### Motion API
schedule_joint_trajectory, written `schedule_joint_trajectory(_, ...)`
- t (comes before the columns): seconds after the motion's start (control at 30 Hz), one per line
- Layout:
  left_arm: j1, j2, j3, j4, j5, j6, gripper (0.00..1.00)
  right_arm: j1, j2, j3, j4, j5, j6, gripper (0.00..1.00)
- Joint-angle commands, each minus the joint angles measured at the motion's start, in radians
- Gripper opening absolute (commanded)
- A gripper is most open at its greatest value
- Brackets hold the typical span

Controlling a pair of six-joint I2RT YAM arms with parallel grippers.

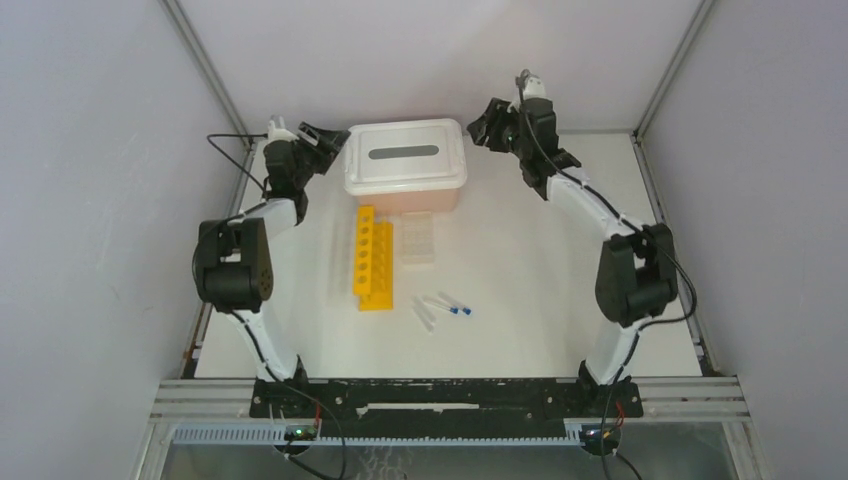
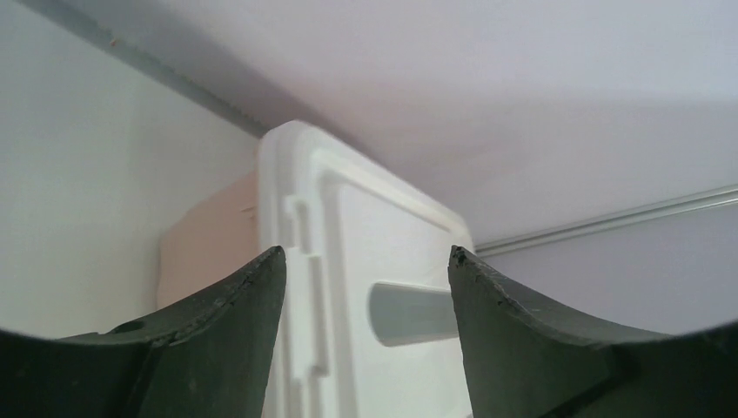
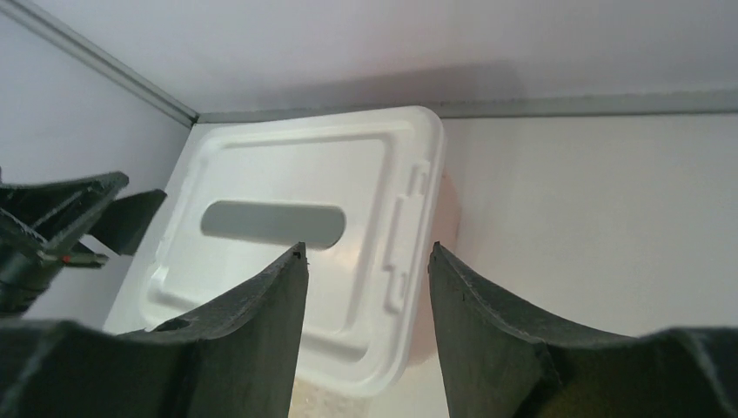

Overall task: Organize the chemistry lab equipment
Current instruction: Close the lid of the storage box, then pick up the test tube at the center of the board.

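Left gripper (image 1: 333, 138) and right gripper (image 1: 478, 124) gape empty flanking the pink bin (image 1: 402, 201); the yellow rack (image 1: 370, 260) runs lengthwise off its near side, closer to the left.

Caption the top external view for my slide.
Open left gripper and right gripper flank the lidded pink bin; yellow rack, clear rack and blue-capped tubes lie untouched nearby.

The white table (image 1: 540, 300) carries a pink bin (image 1: 405, 190) with a white slotted lid at twelve o'clock. Near the centre lies a long yellow rack (image 1: 372, 258), with a clear gridded rack (image 1: 417, 238) just beside it at three o'clock. Small blue-capped tubes (image 1: 445, 306) lie loose at the yellow rack's four o'clock.
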Motion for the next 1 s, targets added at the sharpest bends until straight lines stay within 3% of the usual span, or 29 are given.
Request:
schedule_joint_trajectory(0.0,-0.038,-0.16,-0.064,0.062,-0.052,0.032,0.73,0.118,-0.177,-0.109,-0.023,0.198,-0.244,0.61)
schedule_joint_trajectory(0.13,-0.075,-0.278,-0.135,0.013,-0.099,0.121,0.76,0.267,-0.312,-0.3,0.052,0.501,-0.4,0.6)
schedule_joint_trajectory(0.23,-0.123,-0.383,-0.185,-0.047,-0.15,0.206,0.78,0.34,-0.409,-0.463,0.194,0.612,-0.419,0.56)
schedule_joint_trajectory(0.37,-0.242,-0.544,-0.282,-0.125,-0.286,0.351,0.86,0.344,-0.484,-0.512,0.087,0.525,-0.305,0.48)
schedule_joint_trajectory(0.4,-0.281,-0.585,-0.304,-0.15,-0.348,0.4,0.96,0.349,-0.5,-0.515,0.058,0.505,-0.295,0.49)
schedule_joint_trajectory(0.43,-0.325,-0.624,-0.324,-0.173,-0.405,0.449,0.99,0.36,-0.512,-0.532,0.042,0.499,-0.288,0.51)
schedule_joint_trajectory(0.53,-0.449,-0.728,-0.403,-0.189,-0.554,0.547,1.0,0.394,-0.535,-0.564,-0.014,0.502,-0.273,0.58)
schedule_joint_trajectory(0.6,-0.506,-0.774,-0.451,-0.185,-0.584,0.528,1.0,0.407,-0.552,-0.608,-0.033,0.497,-0.263,0.6)
schedule_joint_trajectory(0.7,-0.535,-0.809,-0.517,-0.176,-0.548,0.457,1.0,0.415,-0.607,-0.737,0.008,0.409,-0.25,0.78)
schedule_joint_trajectory(0.77,-0.557,-0.822,-0.56,-0.171,-0.52,0.45,1.0,0.416,-0.647,-0.823,0.039,0.342,-0.259,0.85)
schedule_joint_trajectory(0.97,-0.662,-0.874,-0.6,-0.228,-0.605,0.49,1.0,0.433,-0.659,-0.945,0.045,0.278,-0.269,0.79)
